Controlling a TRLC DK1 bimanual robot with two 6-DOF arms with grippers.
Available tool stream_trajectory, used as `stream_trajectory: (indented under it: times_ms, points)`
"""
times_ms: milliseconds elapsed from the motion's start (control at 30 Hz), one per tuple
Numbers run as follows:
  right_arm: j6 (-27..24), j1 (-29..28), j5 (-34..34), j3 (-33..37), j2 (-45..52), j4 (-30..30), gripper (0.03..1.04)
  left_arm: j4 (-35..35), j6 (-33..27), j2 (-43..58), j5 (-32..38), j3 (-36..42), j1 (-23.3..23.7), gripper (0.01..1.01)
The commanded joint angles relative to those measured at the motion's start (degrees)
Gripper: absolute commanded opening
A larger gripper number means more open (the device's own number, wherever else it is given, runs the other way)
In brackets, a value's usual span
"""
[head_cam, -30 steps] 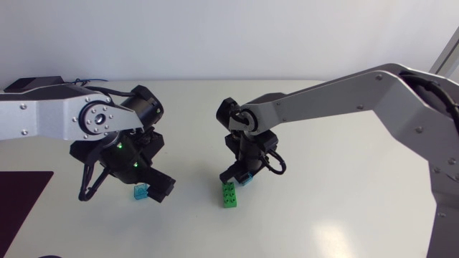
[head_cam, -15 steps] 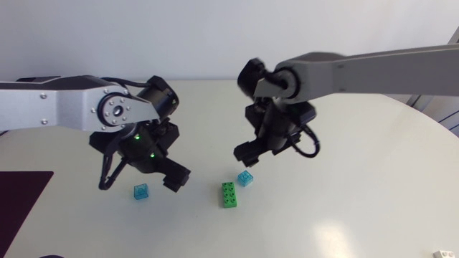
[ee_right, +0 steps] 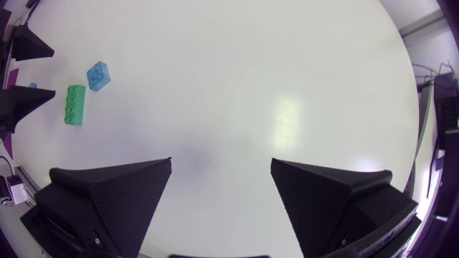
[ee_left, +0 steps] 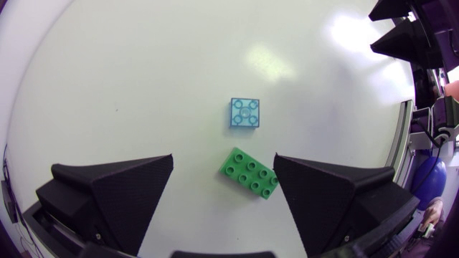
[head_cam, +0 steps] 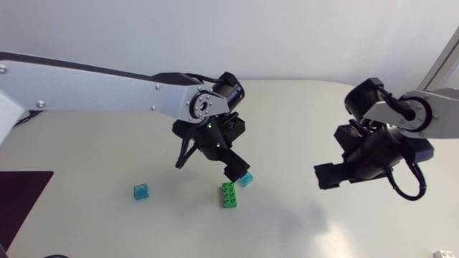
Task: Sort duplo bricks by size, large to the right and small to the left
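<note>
Looking at this, the likeliest slip is the left gripper (ee_left: 223,156) bumping the wrong brick. It hangs over the middle of the table (head_cam: 301,229) with its fingers spread wide and nothing between them but air. The long green duplo brick (ee_left: 249,173) sits right below that gap, and the small see-through blue brick (ee_left: 244,113) is a bit ahead of it. If the left arm is meant to take the small one left, I'd guess a straight drop would land on the green one, or a finger would shove it.

The green brick lies flat, studs up. In the head view its long axis runs roughly front-to-back, leaning a touch. In the left wrist view it's skewed to the line between the fingers, so closing on it as is would probably catch corners and spin it. The blue brick is just beside its far end, close but seemingly not touching.

The right gripper (ee_right: 221,160) is well off to the right, fingers apart, holding nothing. A second small blue brick (head_cam: 141,191) sits well over on the left.
</note>
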State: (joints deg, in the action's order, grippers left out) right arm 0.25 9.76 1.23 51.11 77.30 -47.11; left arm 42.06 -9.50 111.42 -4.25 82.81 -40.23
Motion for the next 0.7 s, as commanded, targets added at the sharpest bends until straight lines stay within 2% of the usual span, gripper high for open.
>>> stream_trajectory:
  times_ms: [0,233,367,667]
  points:
    - [-2.3,-3.7,-1.4,-4.0,-1.9,1.0,1.0,-0.1,-3.5,4.4,-1.2,3.6,-0.7,0.972]
    - [-3.4,-9.9,-2.8,-7.3,-7.0,0.2,1.0,0.8,-6.4,10.1,-2.6,9.6,-0.8,0.967]
    - [-4.6,-13.5,-3.2,-8.1,-10.4,-0.4,1.0,2.8,-6.3,12.9,-2.6,12.0,-0.6,0.956]
    - [-8.3,-25.1,-5.3,-9.5,-13.6,-1.5,1.0,3.7,-3.7,15.0,-2.7,12.4,-2.1,0.938]
